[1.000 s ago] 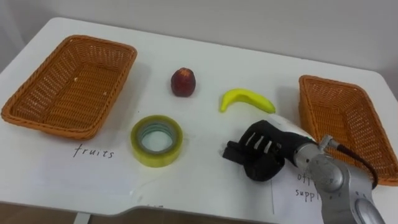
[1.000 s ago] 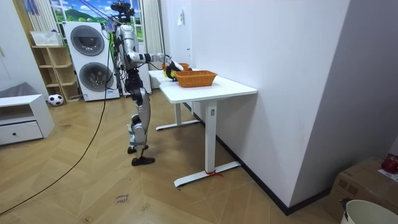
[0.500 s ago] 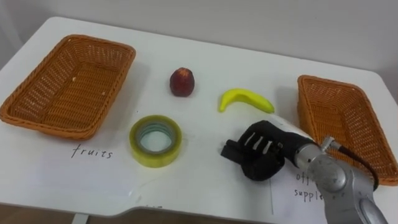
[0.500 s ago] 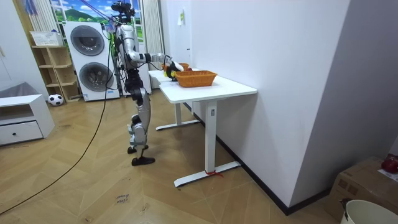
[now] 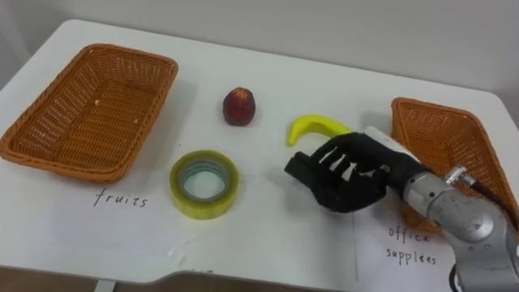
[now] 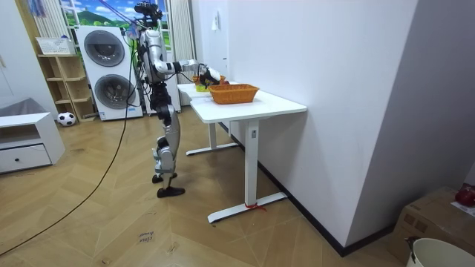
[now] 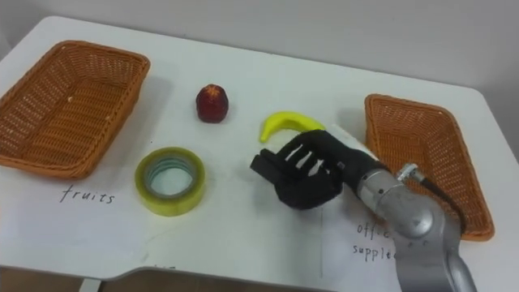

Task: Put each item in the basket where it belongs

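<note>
Presently the black right hand (image 5: 345,174) is seen over the white table (image 5: 268,235), between the curved yellow banana (image 5: 312,126) and the rectangular brown wicker basket on the right (image 5: 442,138). Its fingers are curled round a black object whose blocky end shows at the hand's left. The contact is hidden, so the grip is judged rather than observed, and the object's kind cannot be told

The position is read as a carry toward that basket, which is marked by a handwritten paper label for office supplies (image 5: 409,243)

The matching wicker basket on the left (image 5: 49,154) is labelled for fruit and lies well apart from the hand. Both baskets are of coarse open weave with sloped walls, and nothing is seen inside them

Still unsorted on the table: the banana, a small round dark-red fruit (image 5: 239,106) with a matt skin, and a glossy translucent yellow roll of tape (image 5: 204,207), lying flat near the left basket
</note>
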